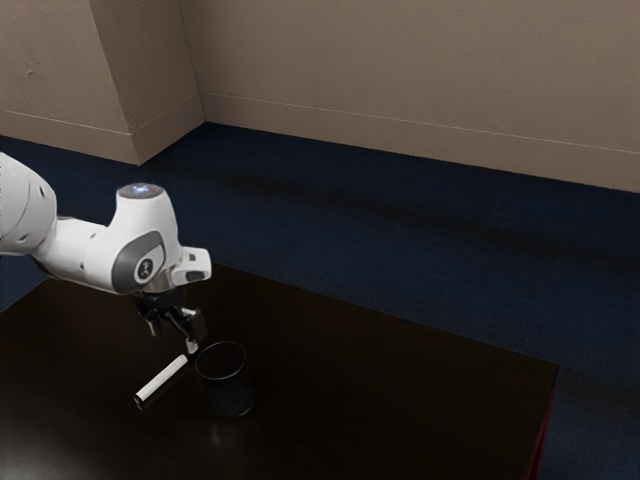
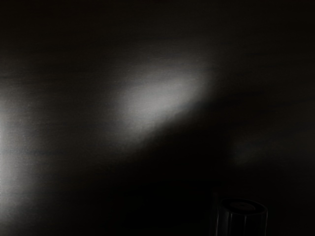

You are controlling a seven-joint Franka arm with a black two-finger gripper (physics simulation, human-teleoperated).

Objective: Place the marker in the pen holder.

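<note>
Arm logo (image 1: pixel 146 267); marker (image 1: pixel 162 379) near pen holder (image 1: pixel 229 390)

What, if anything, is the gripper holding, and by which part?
Cannot tell; one end of the marker appears close to the gripper, but contact is unclear.

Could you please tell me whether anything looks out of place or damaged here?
Nothing stands out: the black pen holder stands upright, the marker is outside it, and I see no spill or damage.
</note>
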